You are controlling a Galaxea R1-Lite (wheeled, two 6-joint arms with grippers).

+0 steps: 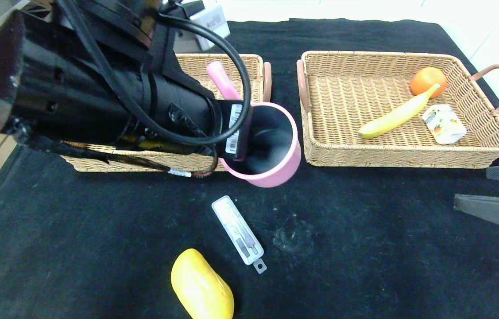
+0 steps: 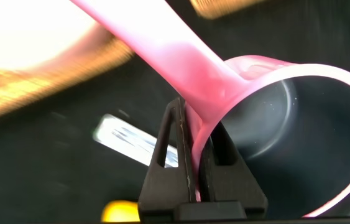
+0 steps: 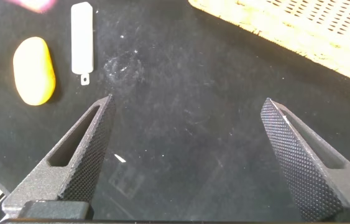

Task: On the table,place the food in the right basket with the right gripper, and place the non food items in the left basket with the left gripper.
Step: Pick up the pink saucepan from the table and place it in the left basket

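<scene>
Nearest object: yellow mango-like fruit, at the desk's near edge; smooth, rounded, likely to slip; best taken across its narrow middle.
White case: just beyond the fruit, flat on the desk; thin, stiff, light; judged awkward to lift, best pinched across its long edges.
Pink saucepan: raised over the near right corner of the left basket, mouth tilted toward the camera; rigid, light, glossy; rim wall beside the handle root offered a firm hold.
Left gripper: clamped tight on the saucepan's rim wall, one finger inside, one outside.
Right gripper: fingers spread wide, holding nothing, hovering over bare desk near the right edge, well apart from fruit and case.
Right basket: held an orange, a banana and a drink carton.
Remaining, as judged: saucepan not yet released; case and fruit unsorted.
</scene>
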